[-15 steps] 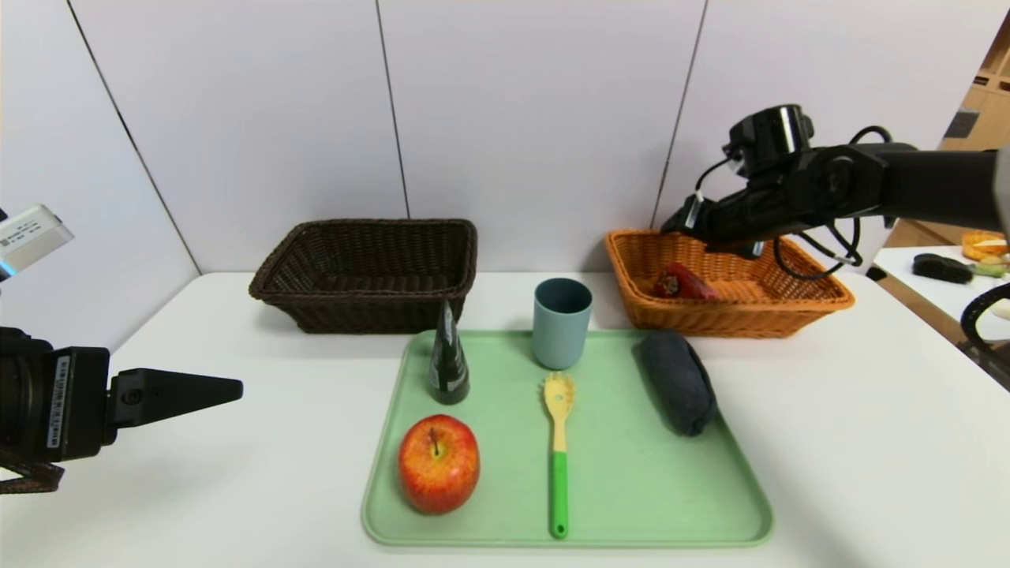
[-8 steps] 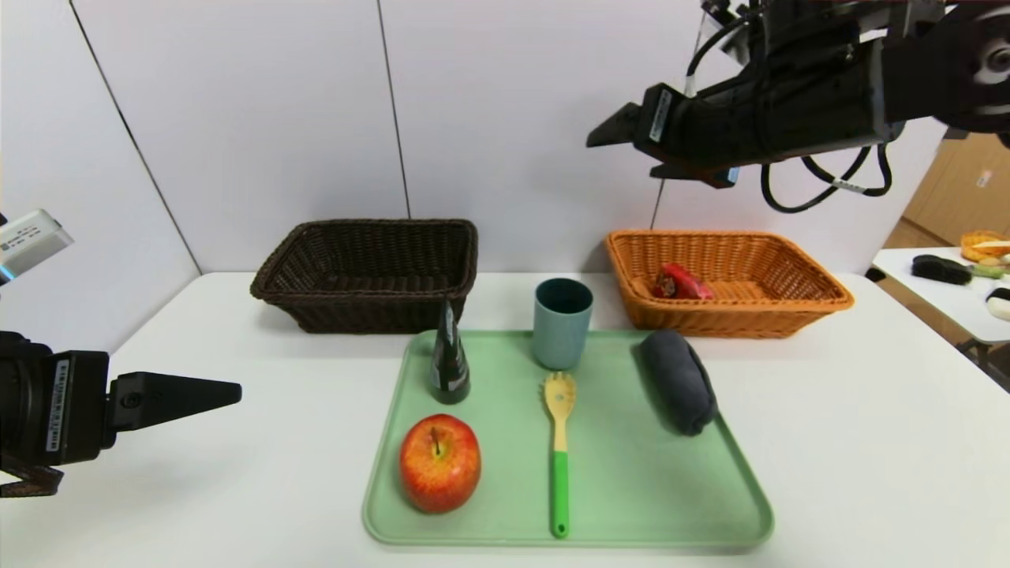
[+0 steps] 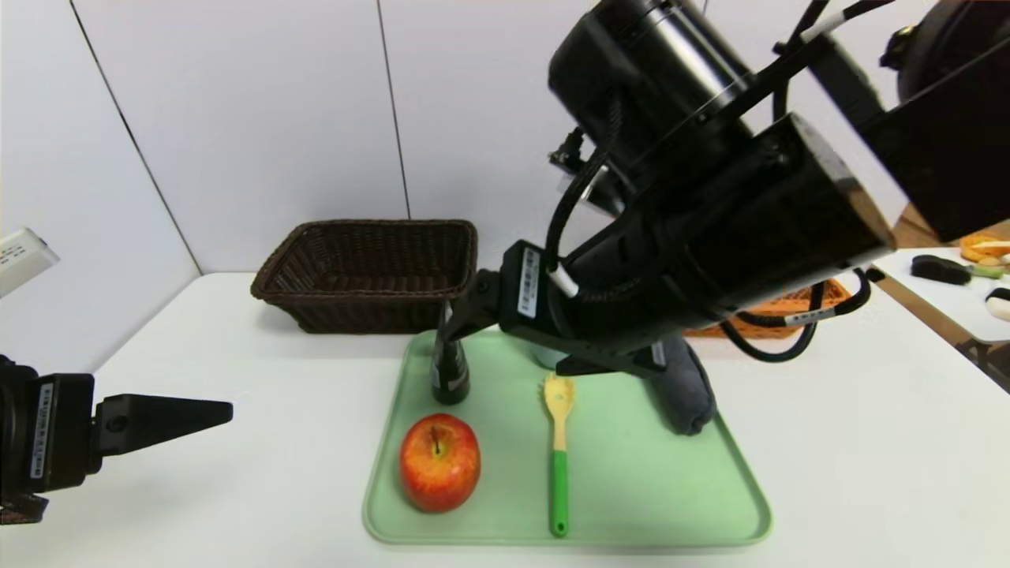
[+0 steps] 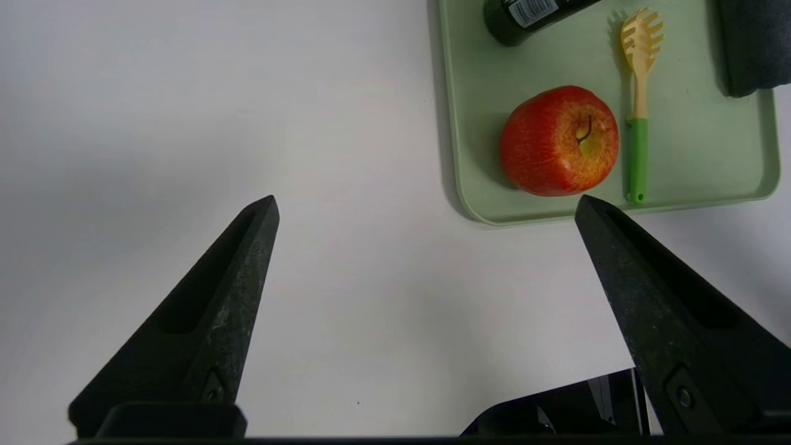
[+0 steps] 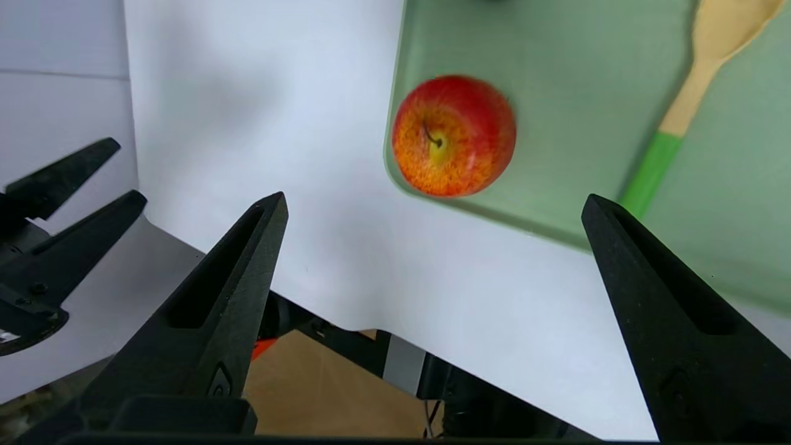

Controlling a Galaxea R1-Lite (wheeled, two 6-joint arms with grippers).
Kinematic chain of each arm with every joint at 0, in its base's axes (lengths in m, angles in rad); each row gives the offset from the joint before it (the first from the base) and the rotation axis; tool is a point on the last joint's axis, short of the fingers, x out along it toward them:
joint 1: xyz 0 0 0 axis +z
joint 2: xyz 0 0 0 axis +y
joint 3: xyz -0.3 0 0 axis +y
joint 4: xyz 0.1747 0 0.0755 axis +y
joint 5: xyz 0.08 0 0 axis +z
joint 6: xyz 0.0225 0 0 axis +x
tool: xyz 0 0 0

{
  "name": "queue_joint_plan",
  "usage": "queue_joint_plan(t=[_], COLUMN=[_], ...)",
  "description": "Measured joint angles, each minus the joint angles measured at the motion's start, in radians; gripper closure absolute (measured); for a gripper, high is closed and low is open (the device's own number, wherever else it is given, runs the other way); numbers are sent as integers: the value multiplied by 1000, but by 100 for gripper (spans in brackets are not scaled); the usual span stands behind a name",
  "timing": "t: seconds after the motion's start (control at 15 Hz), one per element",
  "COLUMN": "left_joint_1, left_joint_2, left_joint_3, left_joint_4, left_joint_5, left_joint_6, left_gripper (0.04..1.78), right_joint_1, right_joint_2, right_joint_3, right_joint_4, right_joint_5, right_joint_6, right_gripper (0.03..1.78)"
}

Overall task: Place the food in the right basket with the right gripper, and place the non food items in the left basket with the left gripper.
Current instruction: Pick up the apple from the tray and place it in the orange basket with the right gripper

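The red-yellow apple sits at the front left of the green tray, and shows in both wrist views. The dark cone bottle, yellow-green pasta spoon and grey rolled cloth are also on the tray. My right gripper is open and empty, high over the tray's back. The right arm hides the cup, the red carton and most of the orange basket. My left gripper is open and empty over the table, left of the tray. The dark brown basket is empty.
The big right arm crosses the middle of the head view above the tray. A side table with small items stands at the far right. The white wall runs behind the baskets.
My right arm has swung from over the orange basket, up and to the left, and now hangs over the tray. The red carton stayed in the orange basket. The left gripper barely moved.
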Motion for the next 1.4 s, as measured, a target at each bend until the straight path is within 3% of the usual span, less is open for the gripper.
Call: queue_joint_plan(t=[0.2, 0.4, 0.6, 0.8, 1.0, 1.2, 1.4], left_joint_1=[0, 0, 1, 1, 1, 1, 0], left_joint_2=[-33, -59, -80, -98, -113, -123, -129], left_joint_3=[28, 54, 70, 76, 88, 98, 103], left_joint_4=[2, -3, -3, 2, 4, 4, 4], left_joint_5=[0, 0, 0, 0, 0, 0, 0], left_joint_6=[-3, -3, -4, -5, -3, -3, -3], left_gripper=[13, 13, 13, 13, 13, 13, 13], right_joint_1=[42, 80, 109, 120, 123, 123, 126], right_joint_2=[60, 132, 181, 221, 240, 263, 283], right_joint_3=[0, -1, -1, -1, -3, -2, -1], right_joint_4=[0, -2, 0, -11, -38, -41, -70], right_joint_5=[-17, -74, -88, -135, -151, -204, -225], right_joint_6=[0, -4, -9, -13, -34, -67, -87], right_gripper=[14, 13, 12, 12, 12, 12, 12])
